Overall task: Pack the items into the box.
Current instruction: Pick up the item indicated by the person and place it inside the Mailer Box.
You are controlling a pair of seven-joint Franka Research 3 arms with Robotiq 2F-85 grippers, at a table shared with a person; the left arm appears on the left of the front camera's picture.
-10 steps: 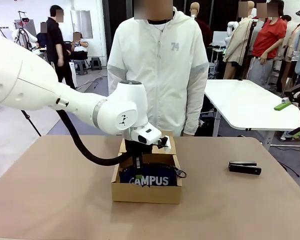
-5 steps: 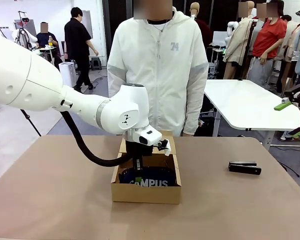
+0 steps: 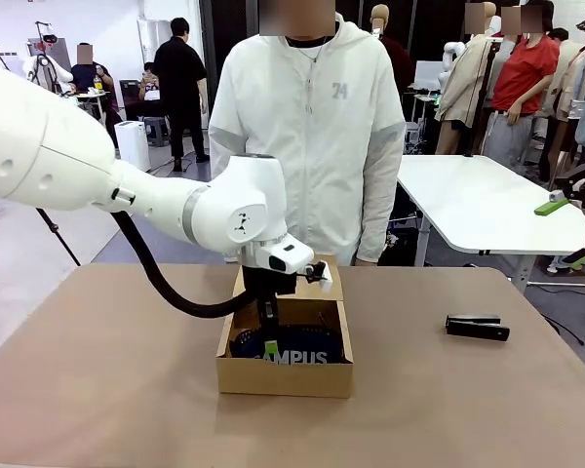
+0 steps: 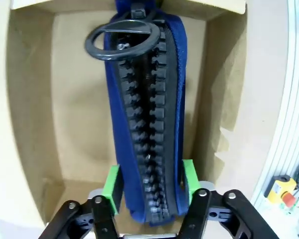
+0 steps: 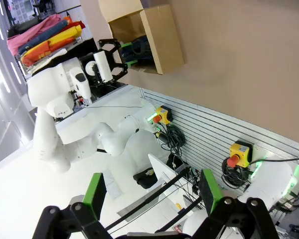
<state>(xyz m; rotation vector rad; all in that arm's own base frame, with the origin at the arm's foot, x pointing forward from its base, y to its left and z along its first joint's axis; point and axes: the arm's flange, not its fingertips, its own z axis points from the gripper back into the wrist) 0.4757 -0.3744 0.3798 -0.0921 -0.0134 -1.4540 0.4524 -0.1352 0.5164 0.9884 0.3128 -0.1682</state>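
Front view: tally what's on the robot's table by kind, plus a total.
Cardboard box: 1
Navy CAMPUS pouch: 1 (inside the box)
Black stapler-like bar: 1 (outside the box, to its right)
Total: 3

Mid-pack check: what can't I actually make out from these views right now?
- Front view: box floor, hidden by its near wall and the pouch.
- Front view: lettering's first letter, behind the left gripper.
- Left wrist view: whether the pads touch the pouch; too close to tell.
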